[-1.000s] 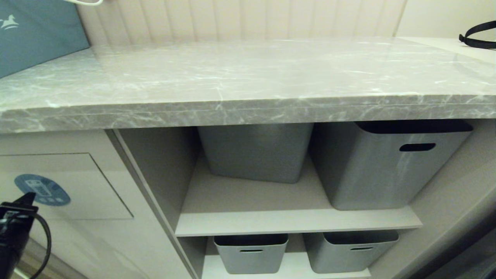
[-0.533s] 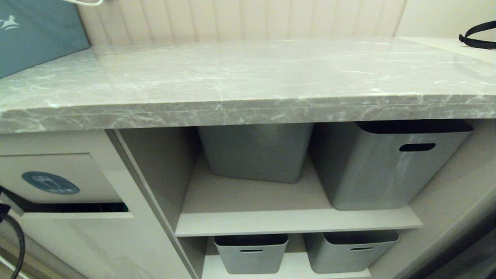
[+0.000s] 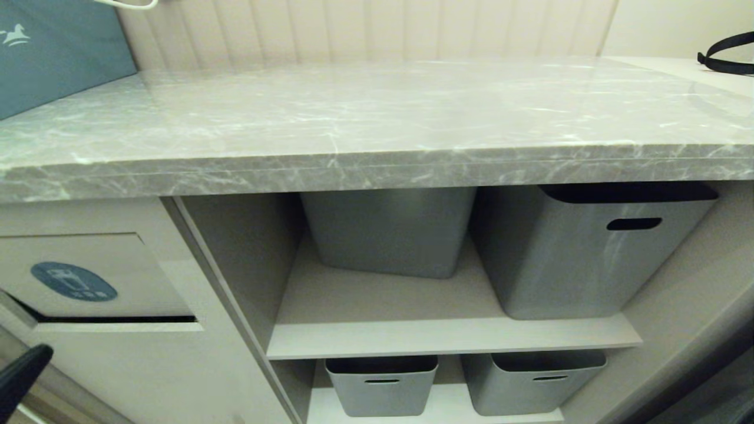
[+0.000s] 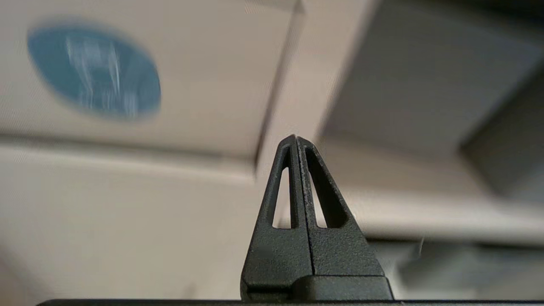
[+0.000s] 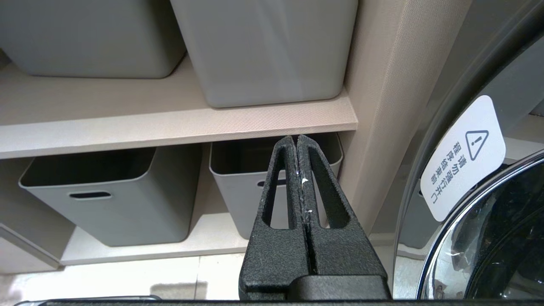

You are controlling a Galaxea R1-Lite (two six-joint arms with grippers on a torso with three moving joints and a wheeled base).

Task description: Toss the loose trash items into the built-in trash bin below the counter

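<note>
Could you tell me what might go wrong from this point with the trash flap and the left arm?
1. The flap stands ajar, a dark gap along its lower edge; it may not settle flush.
2. The left gripper is shut and empty, low beside the flap; a careless swing could knock the cabinet front.
3. No scraps show on the counter, so whether any trash remains is unclear.

Four grey tubs (image 3: 589, 253) are sitting on two beige shelves (image 3: 447, 335), a teal box (image 3: 53, 53) is standing at the far left, and a black strap (image 3: 727, 56) is lying far right.
</note>
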